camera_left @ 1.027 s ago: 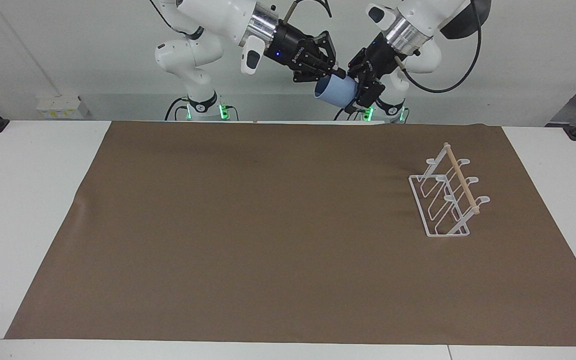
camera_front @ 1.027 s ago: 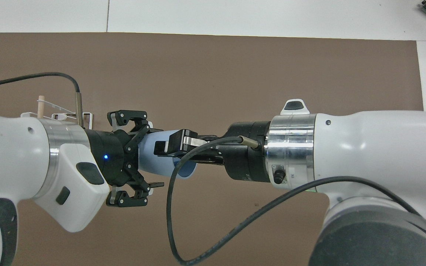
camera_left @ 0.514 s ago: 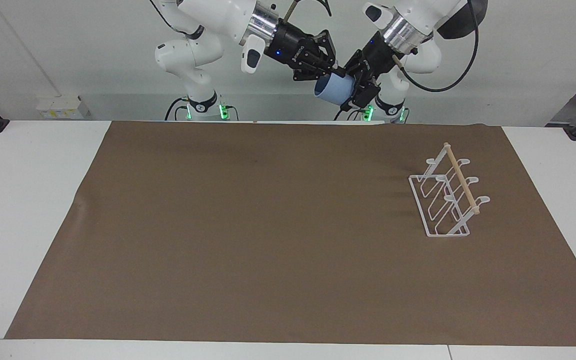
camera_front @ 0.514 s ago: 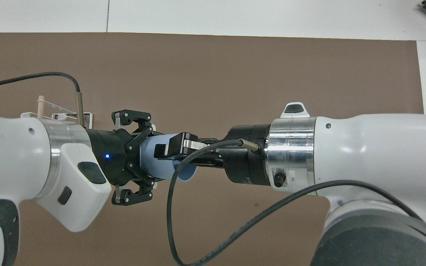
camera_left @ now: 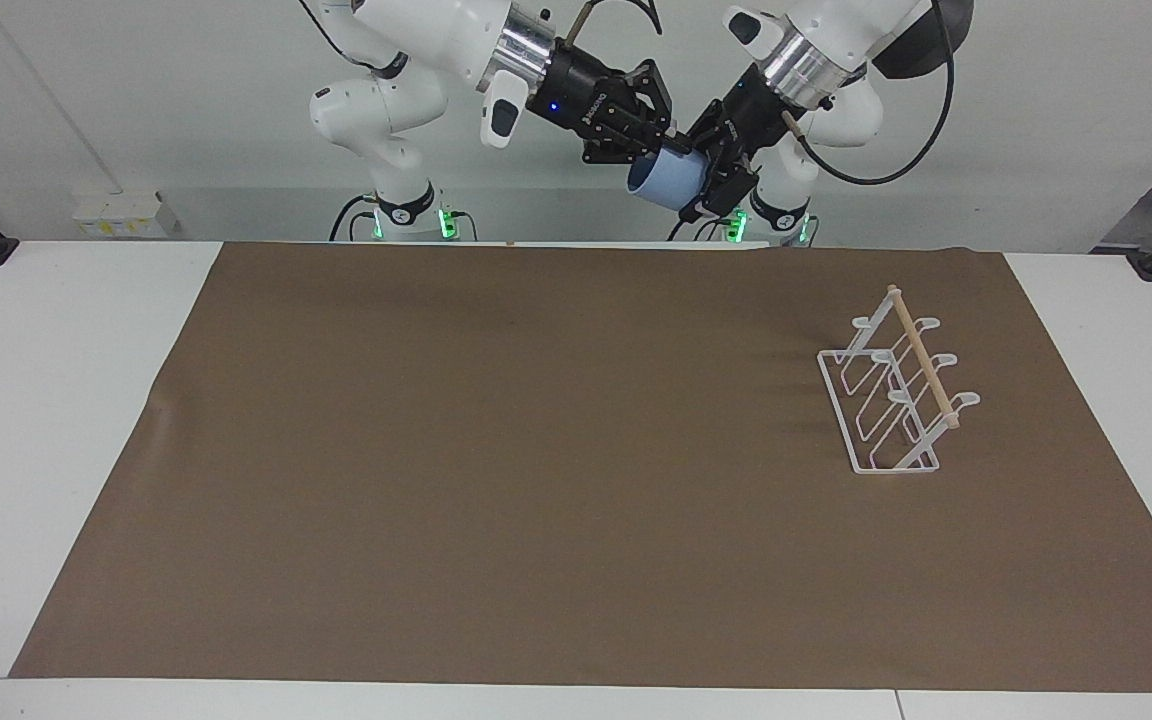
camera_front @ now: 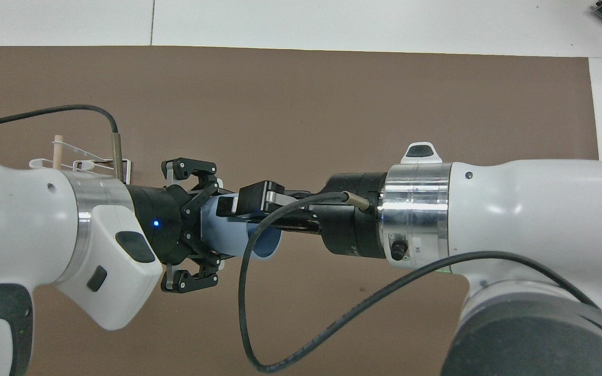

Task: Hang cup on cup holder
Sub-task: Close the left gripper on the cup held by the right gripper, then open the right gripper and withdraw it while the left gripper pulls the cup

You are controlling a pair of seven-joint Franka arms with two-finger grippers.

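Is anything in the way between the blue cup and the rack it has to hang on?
Nothing visible. The cup is up in the air between the left gripper and the right gripper, near the robots. The rack stands at the left arm's end, with only bare brown mat below the way there.

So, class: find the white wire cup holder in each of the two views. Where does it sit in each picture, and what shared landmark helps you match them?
Facing view: the cup holder stands in full view on the brown mat at the left arm's end of the table.
Overhead view: only a corner of it shows, above the left arm's wrist, which hides the rest.
Shared landmark: its wooden dowel.
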